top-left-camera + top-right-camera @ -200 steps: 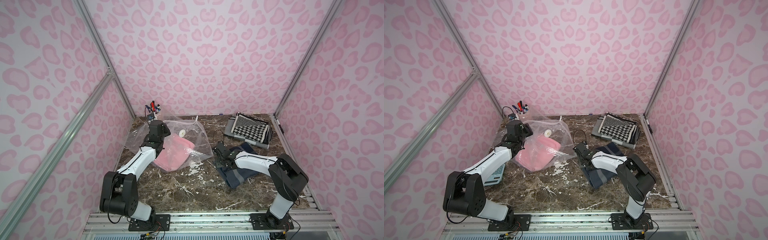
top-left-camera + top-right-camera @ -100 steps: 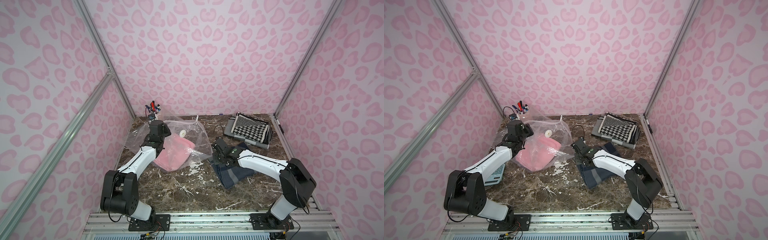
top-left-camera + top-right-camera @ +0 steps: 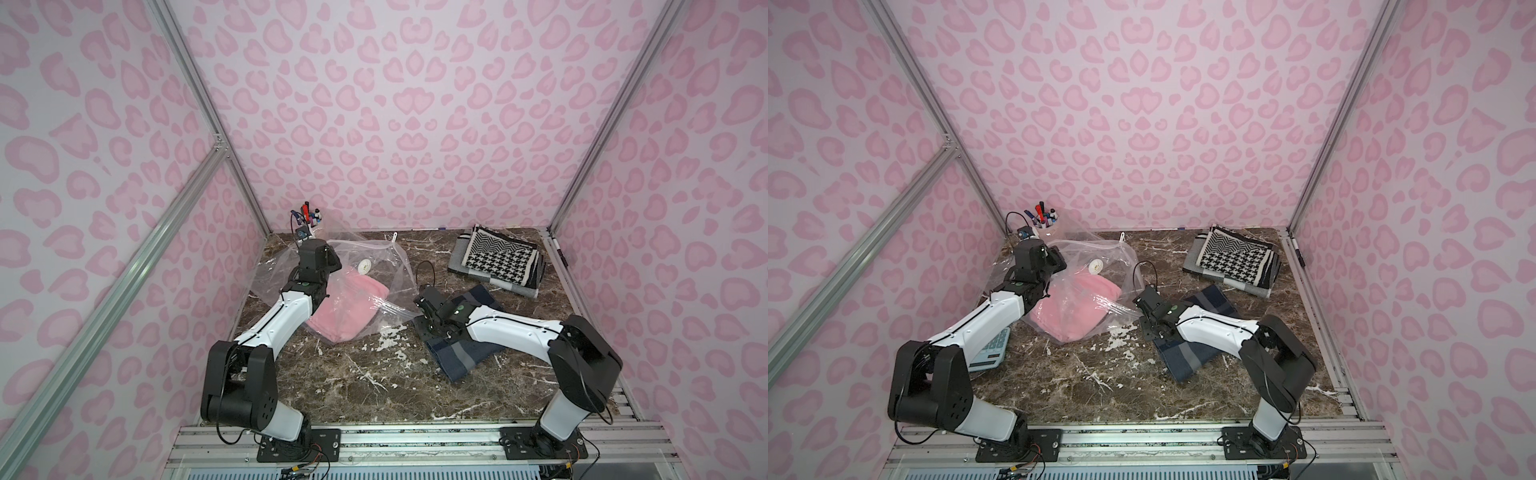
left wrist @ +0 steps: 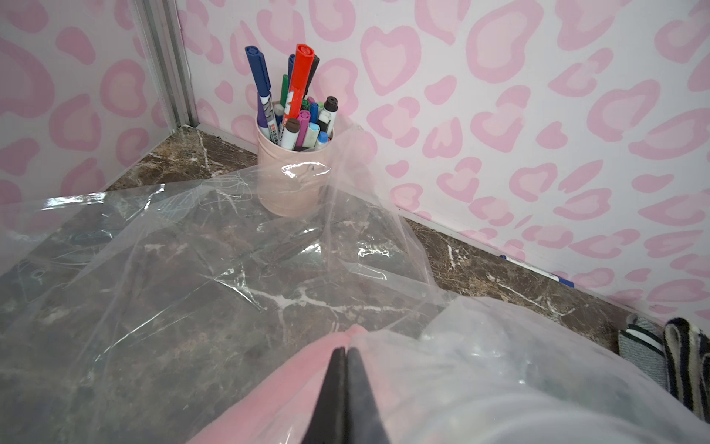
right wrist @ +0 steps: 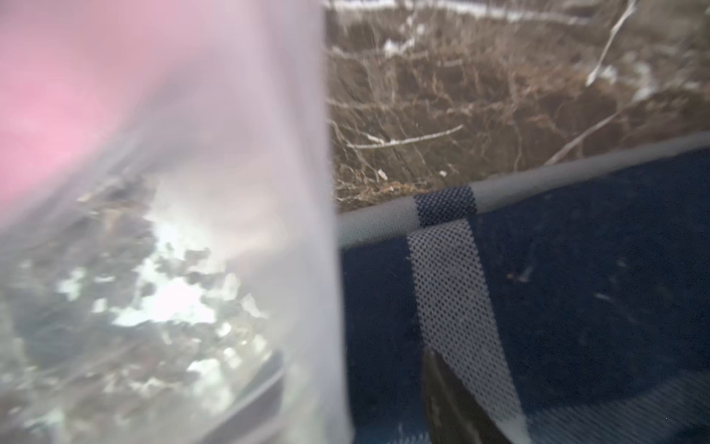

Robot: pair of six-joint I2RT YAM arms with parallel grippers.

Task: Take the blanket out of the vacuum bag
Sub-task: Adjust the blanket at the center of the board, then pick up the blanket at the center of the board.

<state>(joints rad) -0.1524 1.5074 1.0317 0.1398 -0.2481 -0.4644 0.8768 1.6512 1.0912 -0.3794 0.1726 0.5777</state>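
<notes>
The vacuum bag (image 3: 386, 286) lies puffed and crinkled at the back left of the table, with its round white valve cap (image 3: 365, 266) on top. The pink blanket (image 3: 345, 309) sits folded inside it. My left gripper (image 4: 345, 351) is shut, pinching the bag's film at the blanket's far edge. In a top view the left gripper (image 3: 332, 266) is at the bag's back-left side. My right gripper (image 3: 426, 318) stands open at the bag's right corner, above the edge of a navy blanket (image 3: 457, 357). One right finger (image 5: 442, 388) shows bare; the other is blurred behind bag film (image 5: 230, 269).
A stack of black-and-white patterned blankets (image 3: 498, 259) lies at the back right. A pink cup of markers (image 4: 292, 173) stands in the back-left corner, touching the bag. A calculator (image 3: 992, 349) lies under the left arm. Pink walls close in three sides.
My right gripper has opened beside the bag's corner, and its arm has shifted with the elbow swinging out to the right. The left arm has not moved.
</notes>
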